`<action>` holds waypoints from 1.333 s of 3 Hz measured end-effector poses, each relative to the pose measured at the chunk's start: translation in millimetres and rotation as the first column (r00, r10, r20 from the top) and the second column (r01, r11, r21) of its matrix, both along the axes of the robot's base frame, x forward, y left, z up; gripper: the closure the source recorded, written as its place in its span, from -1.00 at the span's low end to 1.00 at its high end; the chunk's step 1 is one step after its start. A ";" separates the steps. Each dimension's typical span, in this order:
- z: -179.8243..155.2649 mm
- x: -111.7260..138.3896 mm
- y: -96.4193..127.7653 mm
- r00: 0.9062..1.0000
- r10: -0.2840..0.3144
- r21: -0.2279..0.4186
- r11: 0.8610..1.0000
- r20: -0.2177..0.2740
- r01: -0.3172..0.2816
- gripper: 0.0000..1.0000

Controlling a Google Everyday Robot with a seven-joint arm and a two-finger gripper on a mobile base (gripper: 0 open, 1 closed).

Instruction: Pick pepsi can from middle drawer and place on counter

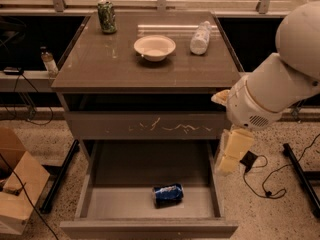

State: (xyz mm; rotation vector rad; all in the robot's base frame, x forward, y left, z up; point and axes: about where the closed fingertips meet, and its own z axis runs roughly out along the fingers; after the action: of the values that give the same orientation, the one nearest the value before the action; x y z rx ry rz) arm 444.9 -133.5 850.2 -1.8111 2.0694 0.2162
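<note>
The pepsi can (168,194), blue with silver ends, lies on its side on the floor of the open middle drawer (120,206), near the drawer's front and a little right of centre. The counter (95,64) is the cabinet's wide grey-brown top, above. My gripper (229,159) is cream-coloured and hangs from the white arm (280,84) at the right. It is just outside the drawer's right wall, above and to the right of the can, and it holds nothing.
On the counter stand a green patterned can (106,16), a white bowl (154,47) and a clear plastic bottle (200,37) lying down. The scratched drawer front (150,126) is shut above the open drawer. A cardboard box (17,184) sits at the left; cables (265,184) lie at the right.
</note>
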 end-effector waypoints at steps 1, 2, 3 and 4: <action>0.3 -0.8 -0.1 1.000 0.001 -0.001 1.000 -0.002 -0.001 -1.00; -30.6 3.2 9.4 0.998 0.000 0.022 1.000 -0.058 0.002 -1.00; -73.7 14.1 18.6 0.995 0.005 0.103 0.995 -0.096 0.005 -1.00; -133.3 38.2 35.7 0.993 0.033 0.179 0.984 -0.116 -0.012 -1.00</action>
State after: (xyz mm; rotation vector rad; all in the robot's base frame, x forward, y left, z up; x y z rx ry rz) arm 483.0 -97.7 716.9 -1.7526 2.0363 0.5103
